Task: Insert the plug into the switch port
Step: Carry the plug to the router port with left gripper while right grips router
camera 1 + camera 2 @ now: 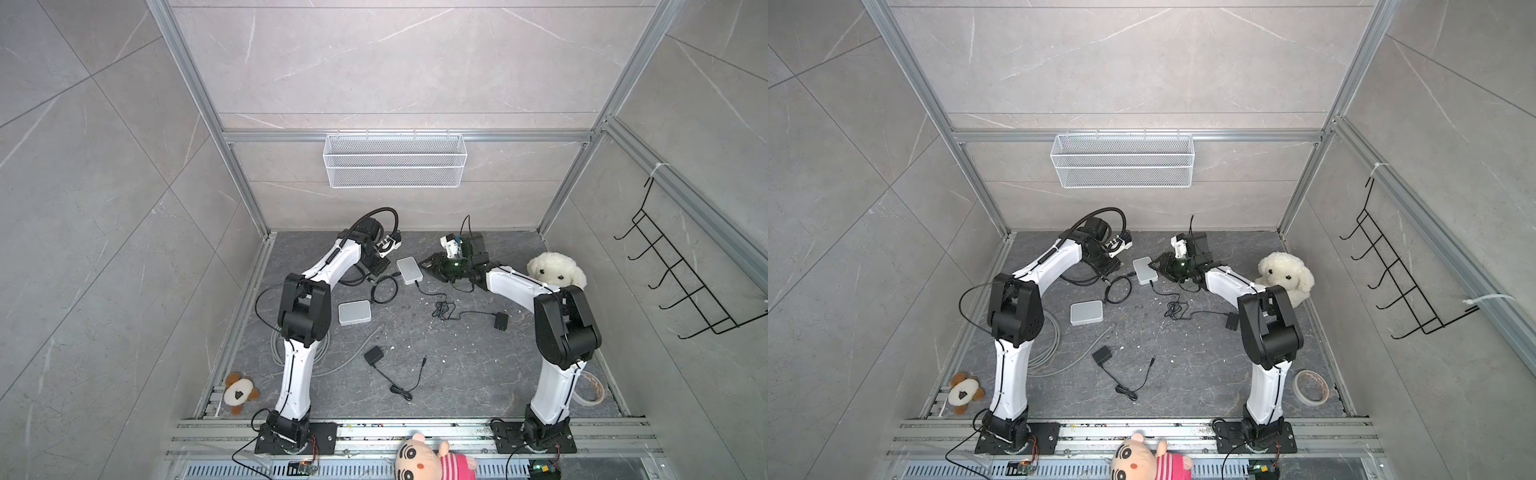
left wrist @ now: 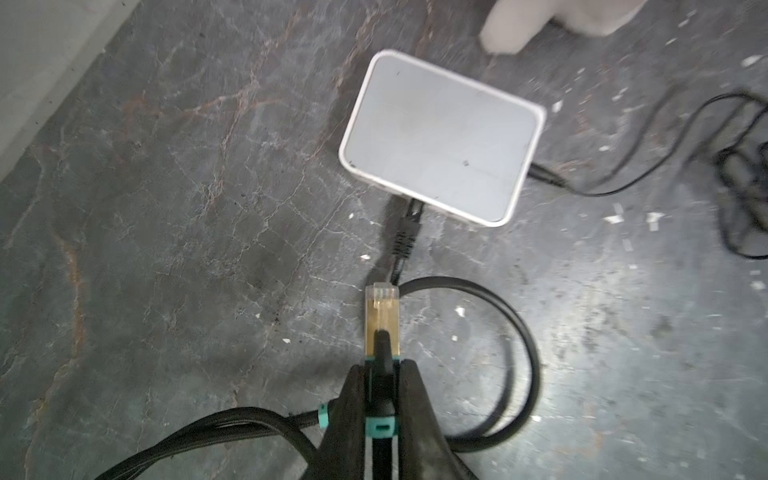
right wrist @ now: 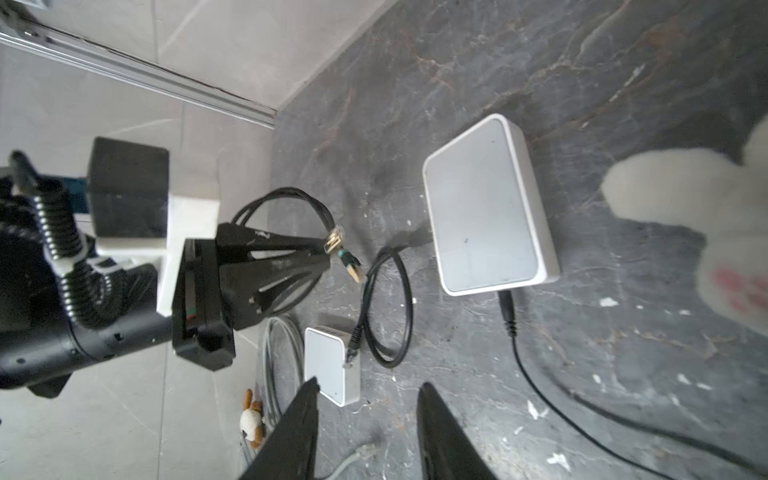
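**Both arms arched forward, wrists turned in toward each other**

In both top views the left arm (image 1: 332, 264) and the right arm (image 1: 513, 282) rise from their bases, bend at the elbow and reach toward the far middle of the surface. The left gripper (image 2: 382, 368) angles low over the surface, its fingers (image 2: 349, 407) pinched on the plug (image 2: 381, 316). The right gripper (image 3: 369, 384) has its fingers (image 3: 436, 424) spread apart.

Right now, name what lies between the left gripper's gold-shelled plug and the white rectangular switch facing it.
Left wrist view: a black ribbed connector at the edge of the switch, over dark floor.
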`<state>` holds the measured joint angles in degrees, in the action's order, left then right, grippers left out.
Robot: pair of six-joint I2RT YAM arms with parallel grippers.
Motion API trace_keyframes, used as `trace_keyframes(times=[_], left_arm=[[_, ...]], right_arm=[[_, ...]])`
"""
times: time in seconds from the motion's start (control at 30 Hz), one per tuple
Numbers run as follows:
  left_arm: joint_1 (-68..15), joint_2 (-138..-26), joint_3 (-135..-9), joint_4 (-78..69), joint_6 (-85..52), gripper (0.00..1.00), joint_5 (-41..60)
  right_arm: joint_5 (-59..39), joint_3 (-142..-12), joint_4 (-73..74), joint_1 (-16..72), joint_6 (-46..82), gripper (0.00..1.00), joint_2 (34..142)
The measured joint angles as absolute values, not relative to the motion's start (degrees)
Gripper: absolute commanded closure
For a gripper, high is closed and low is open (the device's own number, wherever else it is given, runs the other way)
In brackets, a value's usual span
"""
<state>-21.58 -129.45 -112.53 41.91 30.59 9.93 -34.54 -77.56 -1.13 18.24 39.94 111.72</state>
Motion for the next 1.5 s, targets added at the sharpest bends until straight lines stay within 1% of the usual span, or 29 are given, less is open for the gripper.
trace_keyframes(times=[0.3, 0.5, 0.7, 0.93, 1.07, 1.27, 1.5], left_arm=[[-19.29, -136.94, -114.43, 41.54, 35.99, 0.97, 12.64], [-19.64, -137.43, -114.54, 40.03, 36.80, 0.97, 15.57], [-19.88, -138.23, -115.22, 39.07, 37.36, 0.97, 18.83], [-20.73, -138.47, -115.68, 38.96, 37.89, 0.97, 20.27], [-21.45, -138.47, -115.42, 38.59, 37.82, 0.97, 21.37], [-22.52, -138.47, -115.18, 37.56, 35.55, 0.99, 19.62], [-22.50, -137.53, -110.89, 29.89, 31.14, 0.99, 18.81]], right_arm=[[-30.41, -87.90, -9.26, 18.41, 32.91, 0.52, 120.09], [-27.16, -95.92, -13.28, 19.38, 29.71, 0.50, 126.54], [-23.24, -109.19, -21.06, 20.95, 25.80, 0.47, 135.04], [-20.64, -118.89, -28.67, 21.47, 21.28, 0.48, 140.35], [-20.69, -120.90, -30.20, 21.47, 19.92, 0.49, 141.43], [-20.78, -121.14, -30.44, 21.52, 19.22, 0.52, 141.69], [-20.75, -121.51, -31.09, 21.58, 18.11, 0.52, 141.86]])
